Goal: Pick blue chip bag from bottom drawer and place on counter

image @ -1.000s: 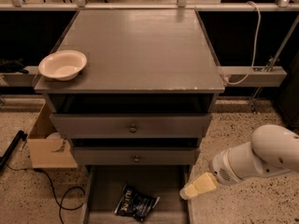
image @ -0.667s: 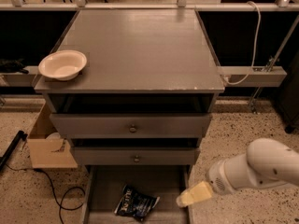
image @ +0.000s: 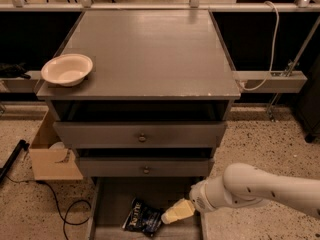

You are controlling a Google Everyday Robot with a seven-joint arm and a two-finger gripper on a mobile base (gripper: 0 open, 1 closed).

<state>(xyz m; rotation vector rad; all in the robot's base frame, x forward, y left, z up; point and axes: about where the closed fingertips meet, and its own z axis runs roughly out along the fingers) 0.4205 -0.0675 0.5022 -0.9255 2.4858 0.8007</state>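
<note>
The blue chip bag (image: 143,216) lies crinkled on the floor of the open bottom drawer (image: 112,204), near its front. My gripper (image: 176,212) comes in low from the right on a white arm, over the drawer, its pale tip just to the right of the bag and close to it. The grey counter (image: 150,51) is the cabinet top above, with a chipped pale front edge.
A white bowl (image: 67,69) sits on the counter's left front corner. Two knobbed drawers (image: 142,137) stand above the open one. A cardboard box (image: 50,156) and a black cable (image: 60,209) lie on the floor at left. A white cable hangs at right.
My arm has moved left and down, bringing the gripper over the bottom drawer and close to the bag's right side. The bag has not moved.
</note>
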